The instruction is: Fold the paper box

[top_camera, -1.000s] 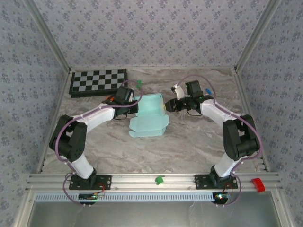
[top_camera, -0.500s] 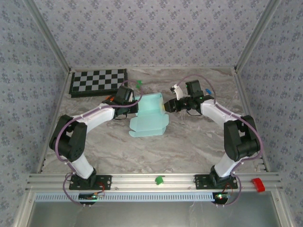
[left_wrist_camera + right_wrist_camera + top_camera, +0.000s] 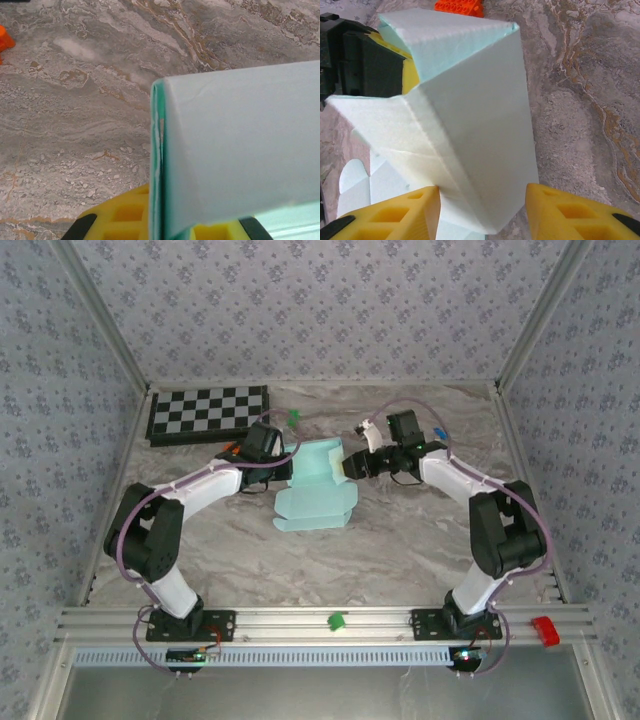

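Looks like the wall-forming step on the paper box (image 3: 318,485), lying mid-frame on the marbled bench (image 3: 400,540) in the top view, with one panel raised at its upper part and flaps flat toward the lower. Pinches the raised card edge tight with the left end effector (image 3: 286,468), coming from the left. Straddles the folded corner with the right end effector (image 3: 351,466), jaws parted, one side touching card, the other clear, so no grip there. Next probably calls for re-seating the right side on a loose flap and creasing it inward against a firm left pinch.
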`<control>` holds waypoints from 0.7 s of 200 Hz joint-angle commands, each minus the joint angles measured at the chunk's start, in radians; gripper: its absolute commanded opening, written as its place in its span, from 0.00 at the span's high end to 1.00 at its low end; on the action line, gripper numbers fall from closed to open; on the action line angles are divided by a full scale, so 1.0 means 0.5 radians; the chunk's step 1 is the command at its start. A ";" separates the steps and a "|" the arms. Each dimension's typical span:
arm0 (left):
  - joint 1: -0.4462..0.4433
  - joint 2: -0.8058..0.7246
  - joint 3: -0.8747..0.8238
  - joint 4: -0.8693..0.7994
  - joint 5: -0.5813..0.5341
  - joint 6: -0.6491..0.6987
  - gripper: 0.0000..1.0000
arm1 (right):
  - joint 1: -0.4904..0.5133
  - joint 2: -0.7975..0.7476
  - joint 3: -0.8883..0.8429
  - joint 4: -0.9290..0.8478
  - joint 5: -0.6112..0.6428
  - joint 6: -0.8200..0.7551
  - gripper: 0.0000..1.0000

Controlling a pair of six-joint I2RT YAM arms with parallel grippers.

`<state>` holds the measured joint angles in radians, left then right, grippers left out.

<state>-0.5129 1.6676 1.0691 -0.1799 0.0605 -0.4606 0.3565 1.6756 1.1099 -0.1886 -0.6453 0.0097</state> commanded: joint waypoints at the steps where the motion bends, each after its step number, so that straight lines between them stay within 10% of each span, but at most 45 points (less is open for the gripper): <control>1: -0.025 -0.086 -0.006 0.048 0.086 0.032 0.99 | 0.033 0.059 0.080 0.021 0.113 -0.016 0.50; 140: -0.029 -0.078 0.003 0.053 0.097 0.020 1.00 | 0.222 0.145 0.081 0.079 0.716 -0.013 0.57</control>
<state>-0.5133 1.6676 1.0668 -0.1802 0.0631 -0.4603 0.4538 1.7164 1.1271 -0.1486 -0.3576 0.0093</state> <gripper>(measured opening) 0.101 0.431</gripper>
